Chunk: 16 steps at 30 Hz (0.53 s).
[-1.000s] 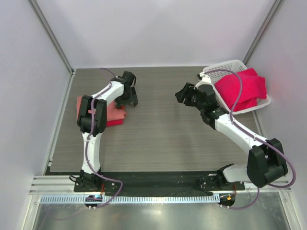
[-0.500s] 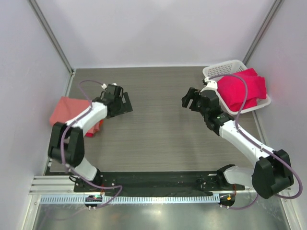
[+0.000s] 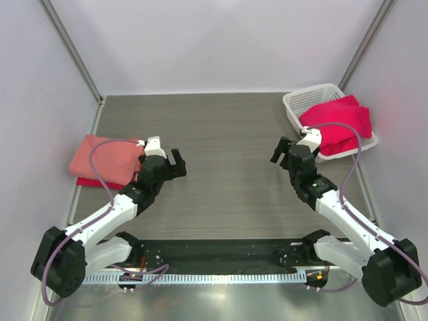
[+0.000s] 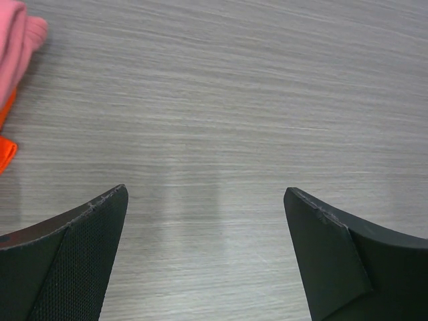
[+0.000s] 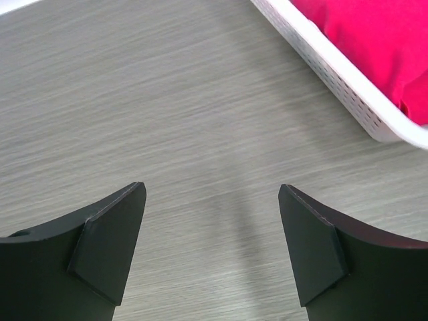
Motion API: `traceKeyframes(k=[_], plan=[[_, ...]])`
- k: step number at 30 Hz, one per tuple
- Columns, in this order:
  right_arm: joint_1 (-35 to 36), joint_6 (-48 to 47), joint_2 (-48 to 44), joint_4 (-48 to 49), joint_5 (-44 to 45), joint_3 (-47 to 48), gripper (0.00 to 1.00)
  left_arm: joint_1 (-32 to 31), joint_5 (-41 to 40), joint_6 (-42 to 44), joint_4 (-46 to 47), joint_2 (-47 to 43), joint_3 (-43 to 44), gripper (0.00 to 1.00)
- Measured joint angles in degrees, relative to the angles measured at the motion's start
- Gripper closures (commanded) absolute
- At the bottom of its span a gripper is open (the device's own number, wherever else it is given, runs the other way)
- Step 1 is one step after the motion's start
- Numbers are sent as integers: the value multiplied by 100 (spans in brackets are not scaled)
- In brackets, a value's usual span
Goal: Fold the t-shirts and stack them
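1. The right gripper [image 3: 281, 150] is held over the bare table [image 3: 227, 127] with its jaws spread wide and nothing between them.
2. The left gripper [image 3: 176, 164] is likewise released and empty, with only tabletop seen between its fingers in the left wrist view.
3. The crimson-red t-shirts [image 3: 338, 122] are heaped unfolded in the white mesh basket [image 3: 299, 101], which lies ahead of the right gripper and off to its right, near but not touching. In the right wrist view the basket wall is seen beyond the right finger.
4. The long axis of the basket runs on a diagonal, from ahead of the right gripper away to its right. One long wall is thus turned toward the jaws.
5. The salmon-pink t-shirt [image 3: 105, 157] is laid folded on a crimson t-shirt [image 3: 90, 182], just off the left side of the left gripper.
6. The right arm is judged the nearer to the heap, and the left gripper is set well apart from it across the table. The coming move is judged to be a reach forward and rightward over the rim, then down onto the cloth.
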Motion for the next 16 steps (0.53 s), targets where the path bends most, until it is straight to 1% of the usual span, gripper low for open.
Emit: traceKeyframes(k=[2,4,8,9,10,11,16], plan=[[0,22,-9,131,81,-192,13,0,-35,55,129,17,-11,0],[0,42,17,284,81,-413,15,0,-33,85,275,20,-11,1],[-7,46,197,330,70,-487,14,0,-39,85,457,81,-9,1],[-7,44,201,358,50,-496,12,0,-57,76,446,107,-7,0],[-7,42,186,409,33,-509,8,0,-92,57,435,133,-4,0],[-7,39,149,485,9,-540,1,0,-127,46,415,157,4,0],[-7,33,-516,813,-122,-1027,0,-2,-304,-52,358,197,33,0]])
